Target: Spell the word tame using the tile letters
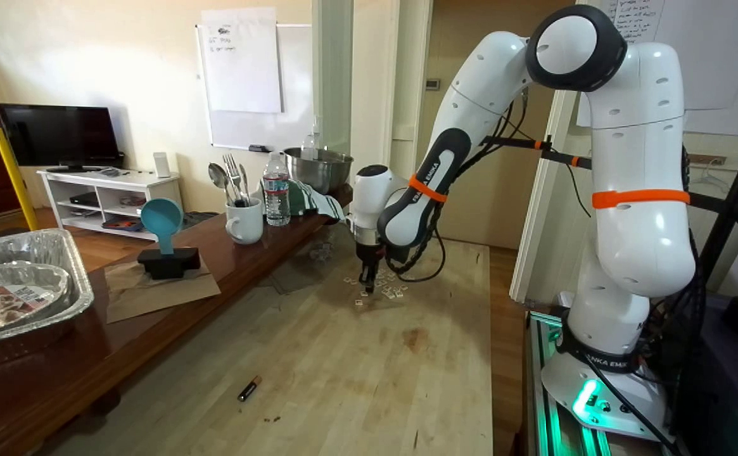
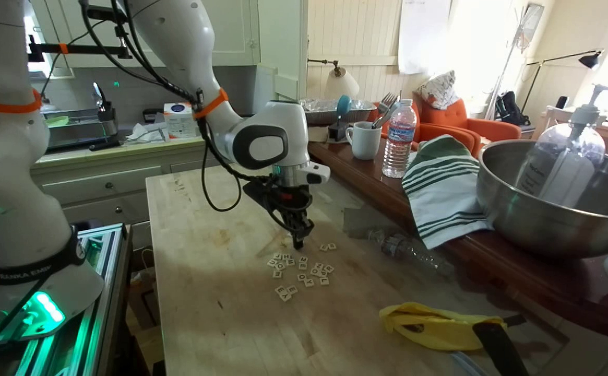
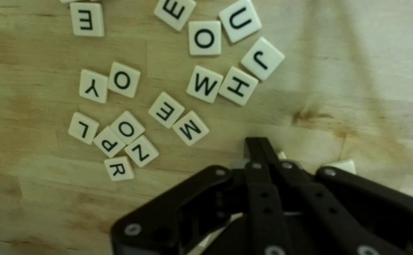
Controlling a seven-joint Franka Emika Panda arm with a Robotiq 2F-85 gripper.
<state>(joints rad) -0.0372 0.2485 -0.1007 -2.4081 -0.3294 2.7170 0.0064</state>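
Observation:
The tile letters are small cream squares lying flat on the table, loosely grouped in both exterior views (image 1: 391,292) (image 2: 302,266). In the wrist view the letters are legible, including an E tile (image 3: 166,110), an M tile (image 3: 191,128), an H tile (image 3: 238,86) and a J tile (image 3: 262,59). Some tiles touch each other. My gripper (image 3: 257,141) has its fingertips together with nothing seen between them. It points down close over the table beside the tiles, near the M tile. A few tiles, such as one at right (image 3: 344,165), are partly hidden by the gripper. No T or A shows.
A dark raised wooden ledge (image 2: 387,183) runs along the table, bearing a mug (image 1: 244,221), water bottle (image 1: 277,193), striped towel (image 2: 442,183) and metal bowl (image 2: 544,219). A battery (image 1: 249,387), a yellow item (image 2: 434,326) and a clear bottle (image 2: 403,245) lie lower down.

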